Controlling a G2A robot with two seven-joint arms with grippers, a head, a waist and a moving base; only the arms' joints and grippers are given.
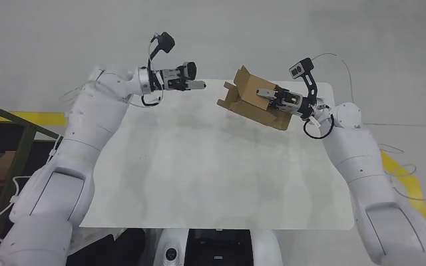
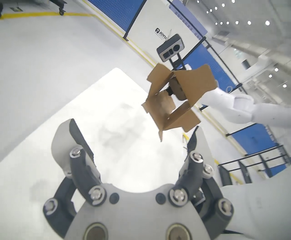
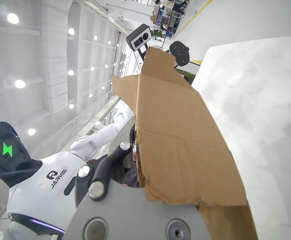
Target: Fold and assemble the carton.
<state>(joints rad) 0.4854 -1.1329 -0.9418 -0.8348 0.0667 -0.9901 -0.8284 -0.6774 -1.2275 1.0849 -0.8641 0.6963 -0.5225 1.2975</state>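
Right claw (image 1: pixel 269 97): clamped on the carton (image 1: pixel 246 90).
Left claw (image 2: pixel 134 129): spread wide, holding nothing.
Tabletop (image 1: pixel 219 173): white, smudged grey.
Room: pale floor (image 2: pixel 34 56), yellow line (image 2: pixel 136 48), blue panels (image 2: pixel 118 9).
Carton: aloft over the tabletop's far right corner, flaps splayed.

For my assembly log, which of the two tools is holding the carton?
The right tool, clamped on a wall of the carton; the left tool is open, empty and apart from it.
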